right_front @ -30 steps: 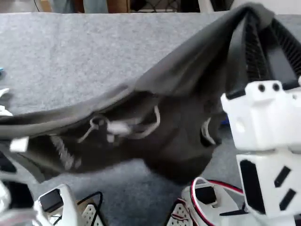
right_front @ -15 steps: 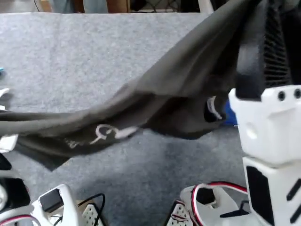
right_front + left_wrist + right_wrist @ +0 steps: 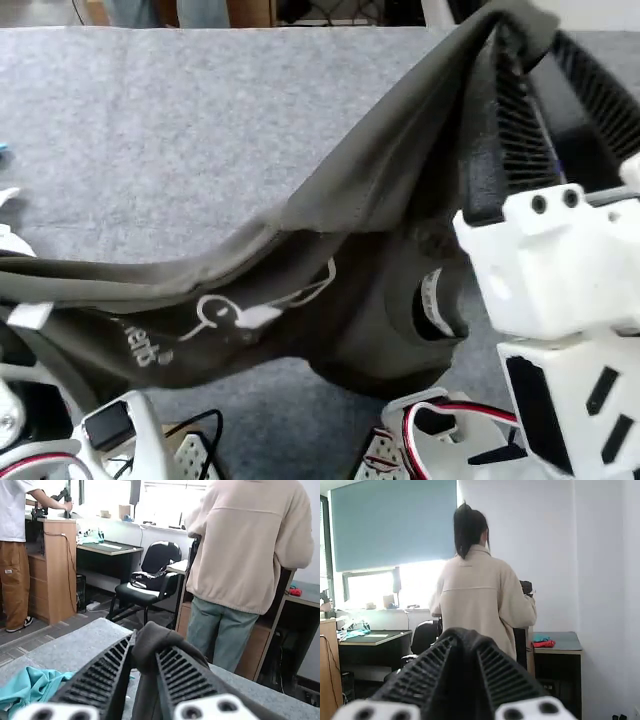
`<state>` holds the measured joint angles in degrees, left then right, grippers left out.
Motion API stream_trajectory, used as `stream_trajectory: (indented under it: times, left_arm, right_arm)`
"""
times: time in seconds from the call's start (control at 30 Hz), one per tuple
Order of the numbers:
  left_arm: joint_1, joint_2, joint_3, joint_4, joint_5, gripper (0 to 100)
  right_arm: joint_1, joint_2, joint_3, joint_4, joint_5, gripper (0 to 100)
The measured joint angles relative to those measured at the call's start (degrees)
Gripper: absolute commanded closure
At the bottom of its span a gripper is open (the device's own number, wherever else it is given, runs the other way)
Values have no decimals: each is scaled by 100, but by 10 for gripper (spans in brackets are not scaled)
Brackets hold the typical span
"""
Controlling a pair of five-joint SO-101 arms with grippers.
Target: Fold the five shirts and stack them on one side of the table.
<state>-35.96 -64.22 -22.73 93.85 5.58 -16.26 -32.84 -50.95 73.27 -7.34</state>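
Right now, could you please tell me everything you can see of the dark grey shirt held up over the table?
The dark grey shirt looks like soft jersey, with a white line drawing and lettering printed on it. It hangs stretched and sagging above the grey table, one end raised high, the other lower. The left gripper and right gripper are each shut on a bunched fold of it.

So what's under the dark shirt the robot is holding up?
The dark shirt hangs stretched over the grey table; bare grey cloth shows around it. The patch right beneath it is covered, so anything lying there cannot be seen.
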Motion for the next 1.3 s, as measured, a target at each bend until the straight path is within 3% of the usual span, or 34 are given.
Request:
stream_trajectory:
  times: [0.13, 0.27, 0.43, 0.63, 0.77, 0.93, 1.03, 1.3]
  left_arm:
    - [0, 0, 431, -114, 0, 971]
    - [0, 0, 1688, -1143, 79, 971]
    - [0, 26, 4035, -3516, 413, 970]
    - [563, 422, 6945, -6813, 431, 970]
    - [642, 1240, 7490, -8264, 431, 970]
    - [651, 3033, 6514, -8492, 431, 971]
    - [651, 4202, 5451, -8185, 431, 971]
    - [703, 6215, 3253, -6901, 431, 971]
  right_arm:
    - [0, 185, 202, 62, 0, 984]
    - [-9, 545, 949, 18, -9, 984]
    - [158, 1240, 2462, -1064, -325, 984]
    - [519, 2382, 4185, -3824, -334, 984]
    - [527, 3147, 4308, -5213, -334, 984]
    - [527, 4105, 3622, -5609, -334, 984]
    - [527, 4765, 2822, -5591, -334, 984]
    - [554, 5943, 897, -3613, -334, 984]
